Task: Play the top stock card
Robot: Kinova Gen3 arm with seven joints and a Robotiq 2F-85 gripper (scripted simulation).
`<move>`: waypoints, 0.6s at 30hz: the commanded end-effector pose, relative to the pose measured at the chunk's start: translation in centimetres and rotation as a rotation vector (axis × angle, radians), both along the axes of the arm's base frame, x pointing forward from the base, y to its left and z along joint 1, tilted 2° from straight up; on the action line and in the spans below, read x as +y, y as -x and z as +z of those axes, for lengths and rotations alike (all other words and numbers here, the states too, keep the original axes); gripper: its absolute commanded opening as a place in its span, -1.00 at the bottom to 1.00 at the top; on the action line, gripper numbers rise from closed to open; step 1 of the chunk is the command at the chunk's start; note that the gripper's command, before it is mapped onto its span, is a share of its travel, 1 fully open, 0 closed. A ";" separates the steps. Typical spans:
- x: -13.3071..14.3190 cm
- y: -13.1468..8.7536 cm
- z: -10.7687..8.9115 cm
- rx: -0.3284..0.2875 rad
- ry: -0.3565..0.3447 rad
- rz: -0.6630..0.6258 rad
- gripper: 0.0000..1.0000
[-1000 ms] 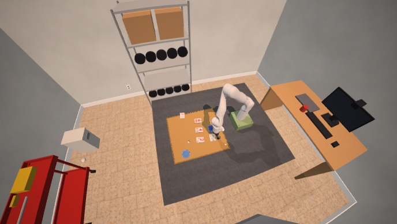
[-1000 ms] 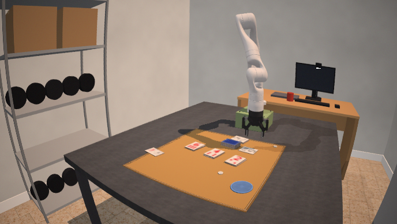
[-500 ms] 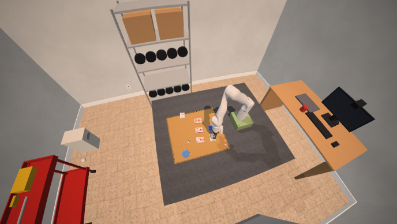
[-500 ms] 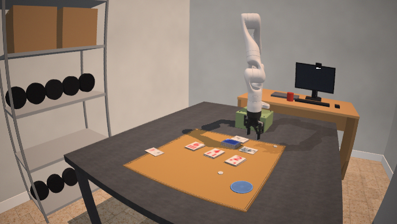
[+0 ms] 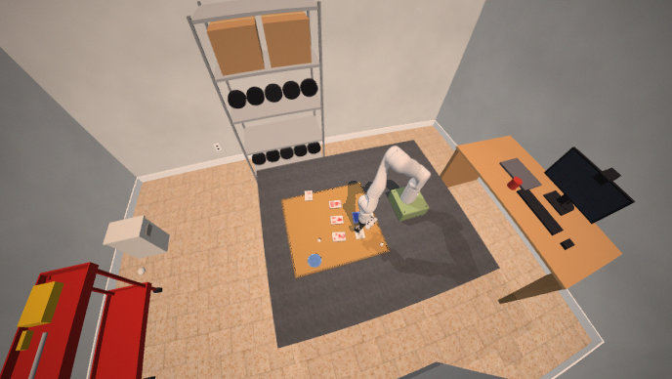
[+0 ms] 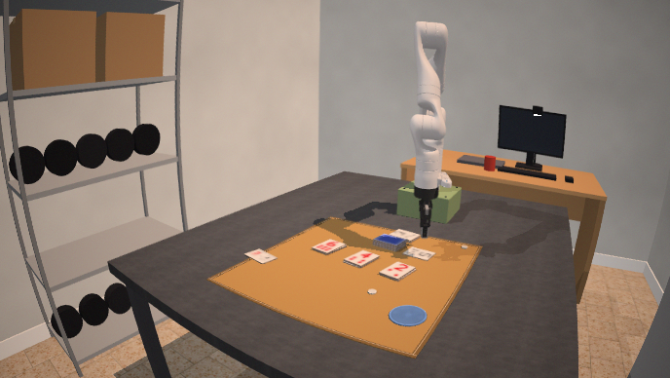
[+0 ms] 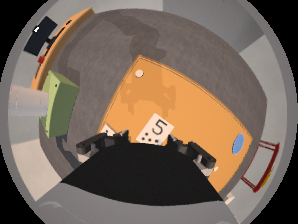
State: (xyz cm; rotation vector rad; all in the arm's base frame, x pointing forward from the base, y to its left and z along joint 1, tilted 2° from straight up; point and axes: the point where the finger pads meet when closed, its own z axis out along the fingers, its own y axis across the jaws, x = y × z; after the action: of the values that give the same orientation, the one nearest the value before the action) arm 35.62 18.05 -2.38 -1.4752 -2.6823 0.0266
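My gripper is open and empty, low above the mat beside the black 5. The face-up black 5 lies on the mat, seen between and beyond my fingertips in the wrist view. The blue face-down stock stands beside it; the wrist view hides it. A black 3 lies behind the stock. The red 6 pile, red 4 pile and red 2 pile form a row.
An orange mat bears the cards. Another face-up card lies at its edge. A blue disc and two small white pieces also lie there. The green robot base stands behind.
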 end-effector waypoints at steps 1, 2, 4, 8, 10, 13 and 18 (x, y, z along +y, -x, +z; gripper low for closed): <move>0.2 -0.1 0.1 -0.010 0.008 -0.068 0.69; 0.2 -0.2 0.1 -0.013 0.010 -0.105 0.69; 0.2 -0.4 0.2 -0.018 0.013 -0.172 0.69; 0.1 -0.8 0.2 -0.028 0.016 -0.287 0.69; 0.1 -0.9 0.3 -0.030 0.016 -0.312 0.69; 0.1 -1.0 0.3 -0.034 0.017 -0.356 0.69; 0.0 -1.3 0.4 -0.041 0.018 -0.437 0.69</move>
State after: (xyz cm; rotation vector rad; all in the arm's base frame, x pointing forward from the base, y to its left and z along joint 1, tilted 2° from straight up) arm 36.93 17.91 -2.12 -2.0372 -2.3374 -0.0038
